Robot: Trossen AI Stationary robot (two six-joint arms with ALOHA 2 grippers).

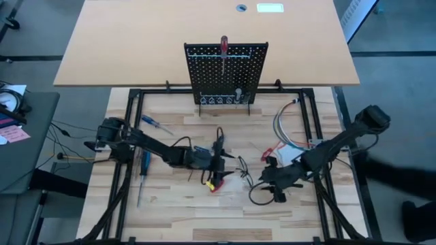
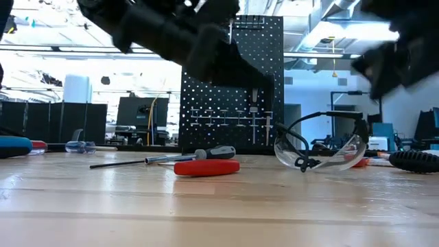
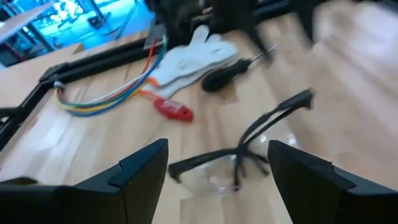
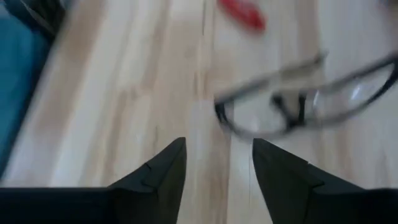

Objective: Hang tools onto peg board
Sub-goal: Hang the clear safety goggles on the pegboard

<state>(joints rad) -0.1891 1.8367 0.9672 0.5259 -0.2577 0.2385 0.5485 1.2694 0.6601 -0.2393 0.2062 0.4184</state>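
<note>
The black peg board [image 1: 225, 71] stands upright at the table's far side, and a red-handled screwdriver [image 1: 223, 49] hangs on its top rail. A red-handled tool [image 2: 206, 167] and a dark-handled screwdriver [image 2: 199, 154] lie flat on the table in front of the board. Two blue-handled screwdrivers [image 1: 155, 123] [image 1: 144, 163] lie at the left. My left gripper [image 3: 217, 155] hovers open at mid-table, just short of clear safety glasses [image 3: 249, 152]. My right gripper [image 4: 219, 152] hovers open right of the glasses [image 4: 298, 99]. Neither holds anything.
A white glove [image 3: 189, 53], a bundle of coloured wires [image 3: 106, 99] and a black-handled screwdriver [image 3: 227, 71] lie on the right half of the table. A black cable [image 1: 262, 194] curls near the right gripper. Black frame rails [image 1: 126, 136] run along both sides.
</note>
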